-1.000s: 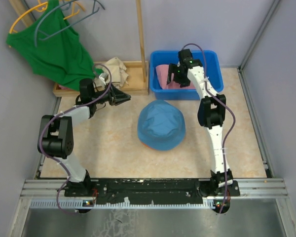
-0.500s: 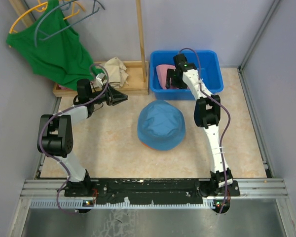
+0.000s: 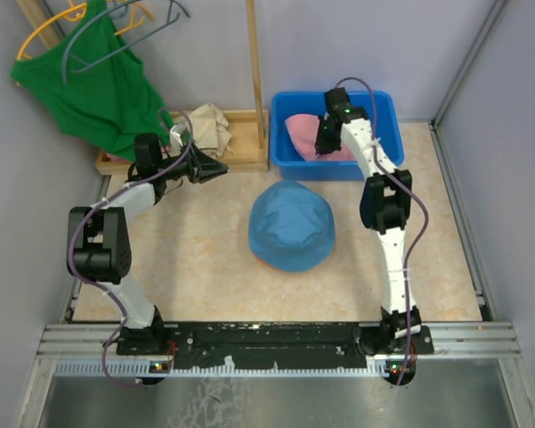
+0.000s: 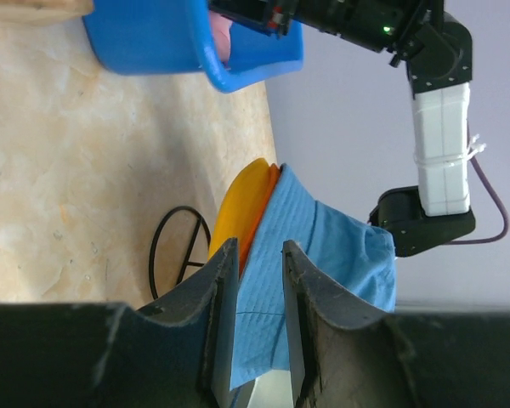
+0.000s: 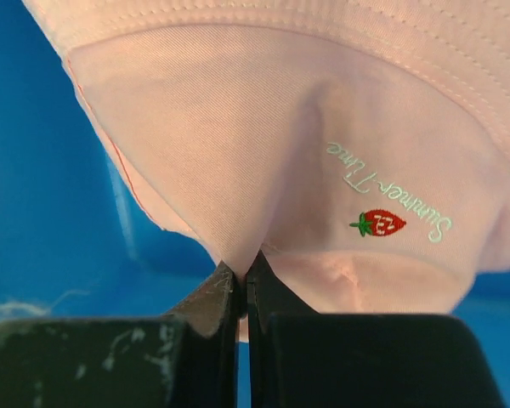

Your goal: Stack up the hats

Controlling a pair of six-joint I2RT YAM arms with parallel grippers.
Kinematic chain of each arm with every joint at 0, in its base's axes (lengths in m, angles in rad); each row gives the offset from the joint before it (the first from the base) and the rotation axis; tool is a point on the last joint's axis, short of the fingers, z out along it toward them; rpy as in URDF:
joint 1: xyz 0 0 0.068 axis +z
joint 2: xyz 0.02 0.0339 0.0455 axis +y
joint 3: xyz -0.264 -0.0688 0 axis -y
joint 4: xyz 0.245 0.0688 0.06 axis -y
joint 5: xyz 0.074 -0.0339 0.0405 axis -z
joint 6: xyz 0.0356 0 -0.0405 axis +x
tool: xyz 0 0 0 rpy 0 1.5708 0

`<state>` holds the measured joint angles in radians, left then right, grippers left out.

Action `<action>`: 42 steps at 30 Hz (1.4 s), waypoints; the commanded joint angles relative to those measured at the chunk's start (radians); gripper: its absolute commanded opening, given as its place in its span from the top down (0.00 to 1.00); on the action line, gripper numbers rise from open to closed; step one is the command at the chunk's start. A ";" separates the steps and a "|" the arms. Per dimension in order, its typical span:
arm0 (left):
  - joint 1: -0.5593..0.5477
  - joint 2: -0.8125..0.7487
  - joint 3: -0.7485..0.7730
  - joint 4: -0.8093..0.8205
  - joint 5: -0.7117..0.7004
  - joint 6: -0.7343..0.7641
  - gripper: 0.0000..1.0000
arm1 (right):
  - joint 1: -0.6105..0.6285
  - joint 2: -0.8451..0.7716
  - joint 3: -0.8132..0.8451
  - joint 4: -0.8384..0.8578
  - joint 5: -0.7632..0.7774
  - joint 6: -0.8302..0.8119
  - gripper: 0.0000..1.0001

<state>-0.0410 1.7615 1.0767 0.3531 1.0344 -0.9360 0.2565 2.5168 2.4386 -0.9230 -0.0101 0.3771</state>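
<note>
Right gripper (image 5: pixel 242 274): jaws shut on a pinched fold of the pink hat (image 5: pixel 306 161), which sits inside the blue bin (image 3: pixel 334 169). The hat is bunched, its stitched brim lies beyond the jaws, and no clear long axis shows.

Stack: light blue hat (image 3: pixel 292 223), crown up, over an orange hat (image 4: pixel 248 200), on a black wire stand just in front of the bin. The right arm is nearer to it.

Left gripper (image 4: pixel 253 255): left of the bin, jaws narrowly apart, holding nothing.

The beige table (image 3: pixel 187 259) bore a light blue hat (image 3: pixel 292 225) over an orange hat (image 4: pixel 242 208) mid-table, with a blue bin (image 3: pixel 388 111) and a wooden base (image 3: pixel 241 163) at the far edge.
</note>
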 commanded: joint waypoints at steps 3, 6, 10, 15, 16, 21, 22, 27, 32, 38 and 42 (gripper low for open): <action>0.007 -0.017 0.120 -0.047 0.022 0.051 0.67 | -0.120 -0.337 -0.091 0.111 -0.265 0.138 1.00; 0.006 -0.017 0.128 -0.005 0.035 0.015 0.66 | -0.153 -0.400 -0.123 0.120 -0.338 0.169 1.00; 0.001 -0.029 0.118 0.027 0.042 -0.020 0.66 | -0.188 -0.488 -0.196 0.167 -0.459 0.238 1.00; -0.025 -0.066 0.113 0.056 0.034 -0.048 0.66 | -0.215 -0.567 -0.271 0.231 -0.560 0.311 1.00; -0.032 -0.070 0.110 0.078 0.033 -0.063 0.66 | -0.222 -0.578 -0.279 0.242 -0.581 0.330 1.00; -0.060 -0.087 0.090 0.197 0.025 -0.159 0.66 | -0.229 -0.628 -0.300 0.313 -0.674 0.430 1.00; -0.066 -0.089 0.091 0.201 0.019 -0.162 0.66 | -0.229 -0.638 -0.301 0.331 -0.696 0.459 1.00; -0.081 -0.064 0.077 0.294 -0.003 -0.210 0.58 | -0.230 -0.716 -0.353 0.478 -0.798 0.638 1.00; -0.086 0.032 0.048 0.674 -0.014 -0.437 0.51 | -0.230 -0.830 -0.554 0.814 -0.899 0.950 1.00; -0.100 0.250 0.138 1.266 -0.077 -0.810 0.42 | -0.229 -0.958 -0.745 1.138 -0.943 1.260 1.00; -0.140 0.365 0.229 1.437 -0.129 -0.993 0.42 | -0.228 -1.006 -0.787 1.196 -0.943 1.332 1.00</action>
<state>-0.1406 2.0640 1.2228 1.4006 0.9627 -1.6760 0.0341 1.5894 1.6669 0.0719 -0.9092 1.5433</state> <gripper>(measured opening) 0.585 0.012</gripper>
